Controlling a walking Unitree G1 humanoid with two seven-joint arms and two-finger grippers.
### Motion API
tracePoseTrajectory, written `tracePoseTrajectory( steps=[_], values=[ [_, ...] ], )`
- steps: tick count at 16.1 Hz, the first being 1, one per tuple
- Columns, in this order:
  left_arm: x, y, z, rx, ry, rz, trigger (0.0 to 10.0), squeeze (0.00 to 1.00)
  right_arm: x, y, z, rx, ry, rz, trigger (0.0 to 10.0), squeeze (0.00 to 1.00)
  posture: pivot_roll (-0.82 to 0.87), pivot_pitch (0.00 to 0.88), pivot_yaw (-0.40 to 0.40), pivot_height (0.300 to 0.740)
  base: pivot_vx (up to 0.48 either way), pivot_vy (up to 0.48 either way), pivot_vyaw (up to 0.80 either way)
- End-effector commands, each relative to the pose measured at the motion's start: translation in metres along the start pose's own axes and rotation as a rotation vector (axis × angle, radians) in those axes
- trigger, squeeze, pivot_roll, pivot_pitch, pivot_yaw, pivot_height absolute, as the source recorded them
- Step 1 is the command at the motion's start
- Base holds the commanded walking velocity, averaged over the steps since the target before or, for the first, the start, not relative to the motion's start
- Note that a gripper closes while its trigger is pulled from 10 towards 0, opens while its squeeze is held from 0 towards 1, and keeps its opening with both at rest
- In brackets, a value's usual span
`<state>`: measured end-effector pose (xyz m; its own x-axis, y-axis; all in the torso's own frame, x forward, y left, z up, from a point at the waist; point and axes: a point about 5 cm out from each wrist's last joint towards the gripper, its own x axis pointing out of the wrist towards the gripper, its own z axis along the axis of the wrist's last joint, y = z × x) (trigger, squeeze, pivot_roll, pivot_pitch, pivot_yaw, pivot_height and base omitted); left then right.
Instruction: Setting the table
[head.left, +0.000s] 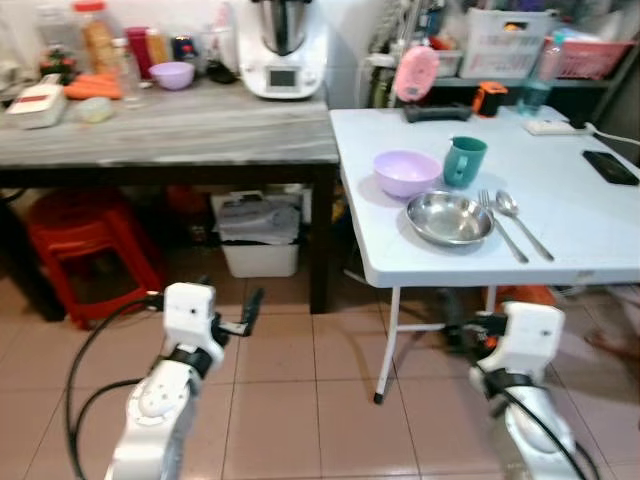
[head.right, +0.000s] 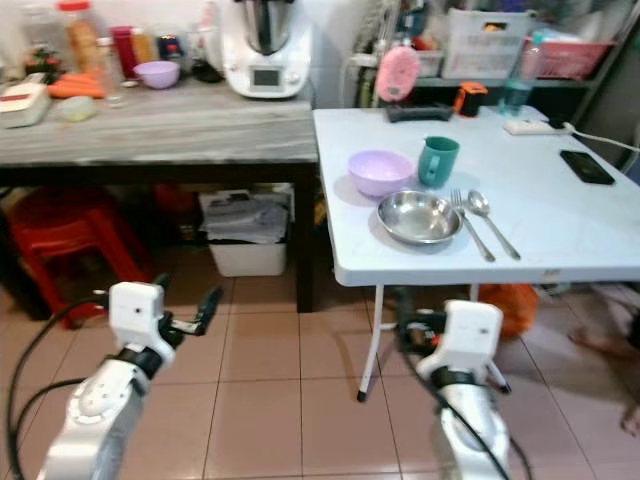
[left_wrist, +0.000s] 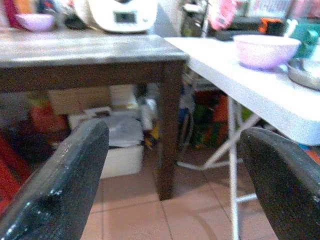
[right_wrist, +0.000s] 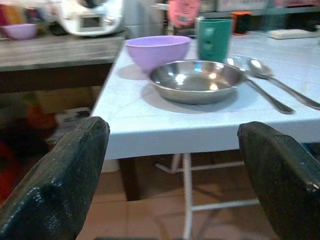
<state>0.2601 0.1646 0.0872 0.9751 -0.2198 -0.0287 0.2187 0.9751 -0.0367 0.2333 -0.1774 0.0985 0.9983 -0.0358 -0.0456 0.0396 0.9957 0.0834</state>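
Left gripper (left_wrist: 172, 175): jaws wide apart, holding nothing and touching nothing; it hangs high over the tiled floor (head.left: 290, 400), at about table-top height, in front of the wooden desk (head.left: 170, 135) and to the left of the white desk (head.left: 560, 200).
Right gripper (right_wrist: 175, 175): jaws wide apart, empty, touching nothing; it hangs in front of and a little above the front edge of the white desk, pointed at the steel bowl (right_wrist: 196, 80).
Steel bowl: on the white desk near its front edge, empty and shiny.
Purple bowl (head.left: 407, 172): just behind the steel bowl and a little to its left, close to it; whether they touch cannot be told.
Green cup (head.left: 465, 160): upright, just right of the purple bowl and behind the steel bowl.
Fork (head.left: 500, 225): lying flat just right of the steel bowl, handle toward the front edge.
Spoon (head.left: 522, 220): lying flat just right of the fork, alongside it.
Phone (head.left: 610, 166): dark, flat, well to the right of the steel bowl, near the desk's right side.
Wooden desk: left of the white desk and next to it; it carries a white kitchen machine (head.left: 285, 50), a small purple bowl (head.left: 172, 74) and jars.
Under the wooden desk: a red stool (head.left: 80, 250) and a white bin (head.left: 258, 235).
Writing: no brand or label can be read; the pictures are too blurred.
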Motion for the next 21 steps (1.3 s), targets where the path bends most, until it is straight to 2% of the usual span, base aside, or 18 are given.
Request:
tracePoseTrajectory(
  steps=[1,5,17,21],
  values=[
    [0.0019,-0.0021,0.0040,-0.016,-0.021,-0.013,10.0,0.00,0.0008,-0.0032,0.0056,-0.011,-0.023,-0.006,10.0,0.00,-0.01,0.000,0.003,0.740,0.000,0.000,0.76],
    [0.0025,-0.0032,0.0056,0.004,-0.025,-0.012,10.0,0.00,0.0004,-0.0024,0.0053,-0.006,-0.023,-0.002,10.0,0.00,0.00,0.000,0.002,0.740,0.000,0.000,0.00],
    [0.0029,-0.0004,0.0036,-0.002,-0.001,-0.001,10.0,0.00,0.0023,0.0006,0.0049,0.001,-0.026,0.014,10.0,0.00,0.01,0.000,0.003,0.740,0.000,-0.380,0.00],
    [0.0038,0.0000,0.0041,0.000,0.001,0.004,10.0,0.00,0.0025,0.0013,0.0046,0.004,-0.027,0.014,10.0,0.00,0.01,0.000,0.008,0.740,0.000,0.000,0.00]
  ],
)
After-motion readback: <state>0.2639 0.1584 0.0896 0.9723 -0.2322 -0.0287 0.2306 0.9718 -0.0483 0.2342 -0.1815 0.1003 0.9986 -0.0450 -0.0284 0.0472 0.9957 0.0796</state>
